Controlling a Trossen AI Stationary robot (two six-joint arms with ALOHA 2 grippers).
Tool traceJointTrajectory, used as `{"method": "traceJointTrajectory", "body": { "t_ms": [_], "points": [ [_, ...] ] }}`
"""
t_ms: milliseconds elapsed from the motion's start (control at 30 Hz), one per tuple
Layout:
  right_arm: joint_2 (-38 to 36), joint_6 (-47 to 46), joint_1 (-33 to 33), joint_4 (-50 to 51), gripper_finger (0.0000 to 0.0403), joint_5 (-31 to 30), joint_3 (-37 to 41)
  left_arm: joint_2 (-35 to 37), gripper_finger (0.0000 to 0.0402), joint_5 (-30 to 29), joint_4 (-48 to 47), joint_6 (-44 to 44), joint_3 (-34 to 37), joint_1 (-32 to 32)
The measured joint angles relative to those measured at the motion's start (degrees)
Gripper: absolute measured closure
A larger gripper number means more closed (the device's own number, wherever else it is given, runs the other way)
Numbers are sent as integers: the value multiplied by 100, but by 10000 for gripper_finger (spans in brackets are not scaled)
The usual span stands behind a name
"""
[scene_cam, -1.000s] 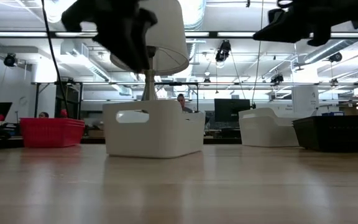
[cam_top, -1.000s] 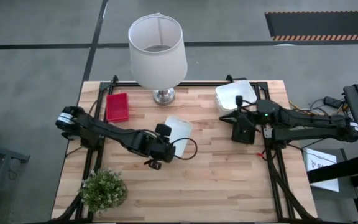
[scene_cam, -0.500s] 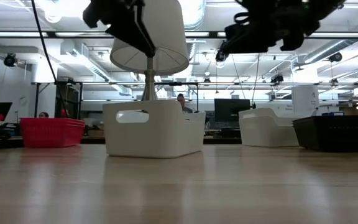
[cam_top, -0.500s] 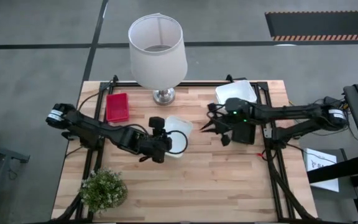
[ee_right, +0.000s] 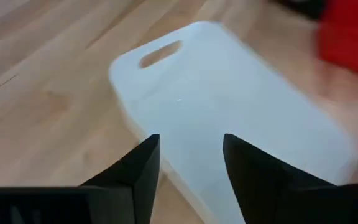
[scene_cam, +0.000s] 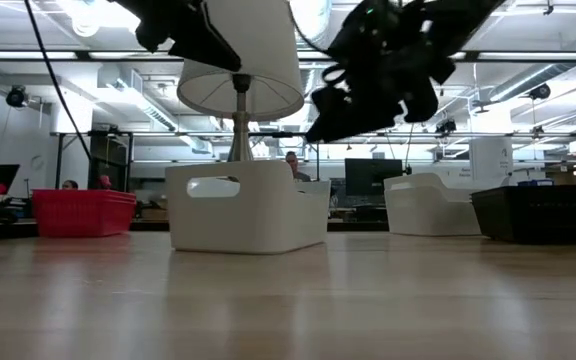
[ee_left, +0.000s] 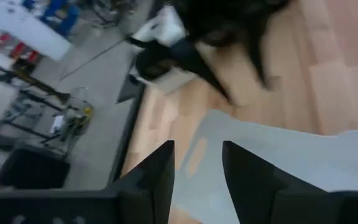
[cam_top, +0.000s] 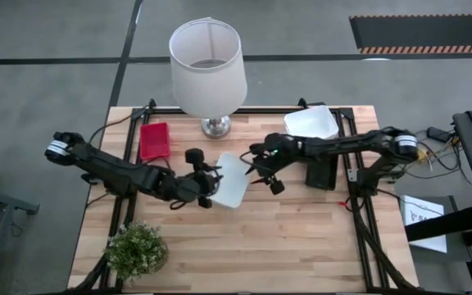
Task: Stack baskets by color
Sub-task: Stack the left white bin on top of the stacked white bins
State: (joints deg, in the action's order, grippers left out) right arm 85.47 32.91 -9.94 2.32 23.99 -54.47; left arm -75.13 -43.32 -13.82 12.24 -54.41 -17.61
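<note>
A white basket (cam_top: 232,180) stands on its base at the middle of the table and also shows in the low view (scene_cam: 248,205). My left gripper (cam_top: 210,183) hovers open at its left side, above its rim, and my right gripper (cam_top: 262,174) hovers open at its right side, also above it. Both wrist views look down past open fingers onto this white basket (ee_right: 229,93). More white baskets (cam_top: 310,123) sit nested at the far right. A black basket (cam_top: 321,174) is to the right, under my right arm. A red basket (cam_top: 155,141) lies at the far left.
A lamp with a white shade (cam_top: 207,61) stands at the far middle edge, just behind the white basket. A small green potted plant (cam_top: 136,250) sits at the near left corner. Bare wood (cam_top: 285,238) spreads across the near half of the table.
My right gripper has swept from above the black basket toward the table's left, sinking a little, and now hangs beside the middle white basket. My left gripper has tipped up from pointing down and drawn a little toward the far left. The basket has stayed put.
</note>
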Motion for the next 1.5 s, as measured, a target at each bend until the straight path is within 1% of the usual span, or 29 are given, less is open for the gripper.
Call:
{"method": "traceJointTrajectory", "body": {
  "t_ms": [100,267,433,667,833,1033,1067,1300,1500],
  "points": [
    [444,169,95,402,227,236,-334,279,283,-144,209,18,213,2],
    [1142,393,209,1076,228,259,-876,619,283,-168,514,26,381,0],
    [1774,538,219,1430,242,178,-1380,705,283,-175,586,63,481,0],
    [2238,918,219,1921,277,150,-1832,648,283,-175,616,31,506,0],
    [2260,1199,219,1883,316,148,-1868,623,283,-181,609,27,517,0],
    [2230,1478,235,2046,383,143,-1872,621,283,-189,609,29,517,0],
    [2217,1509,242,2068,388,143,-1872,621,283,-198,611,27,517,0],
    [1859,1578,261,2371,394,118,-1872,618,283,-204,659,22,517,2],
    [1242,1599,260,2945,394,-413,-1866,616,283,-307,832,73,517,2]
  ]
}}
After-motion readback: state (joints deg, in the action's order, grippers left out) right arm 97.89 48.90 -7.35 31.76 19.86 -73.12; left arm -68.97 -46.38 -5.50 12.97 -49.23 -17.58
